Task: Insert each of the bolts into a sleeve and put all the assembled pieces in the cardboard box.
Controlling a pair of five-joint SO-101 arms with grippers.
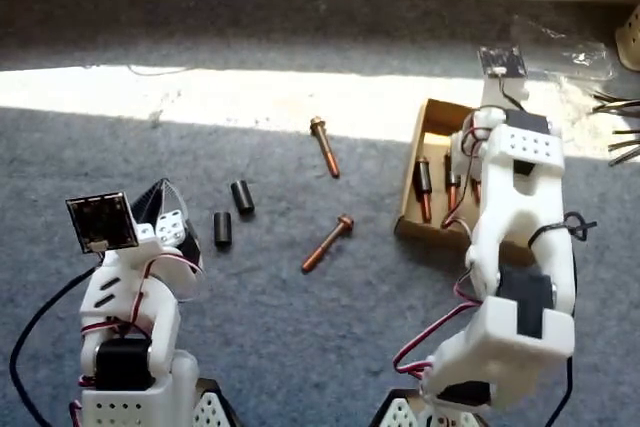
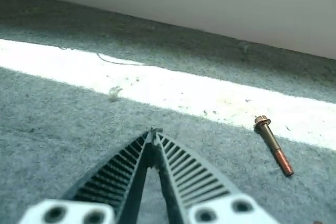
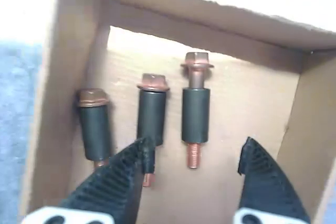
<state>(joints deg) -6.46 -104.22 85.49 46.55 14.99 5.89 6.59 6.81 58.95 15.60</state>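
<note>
Cardboard box [image 1: 436,113]: on the tabletop [image 1: 280,347], right side. Contents: three assembled pieces [image 3: 196,114], side by side on its floor.
Right hand [image 3: 195,146]: above the box, fingers apart, holding nothing.
Left hand [image 2: 154,137]: fingers together, empty, low over the tabletop.
Sleeves [image 1: 242,197], two, loose, near the left hand.
Bolts [image 1: 324,147], two, loose, between sleeves and box.

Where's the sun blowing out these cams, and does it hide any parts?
High view: a sun band crosses the carpet; the upper bolt has its head in it, readable. Left wrist view: a loose bolt lies head in light, thread in shade. Right wrist view: white washout outside the cardboard box; the three sleeved bolts inside are evenly lit.
</note>
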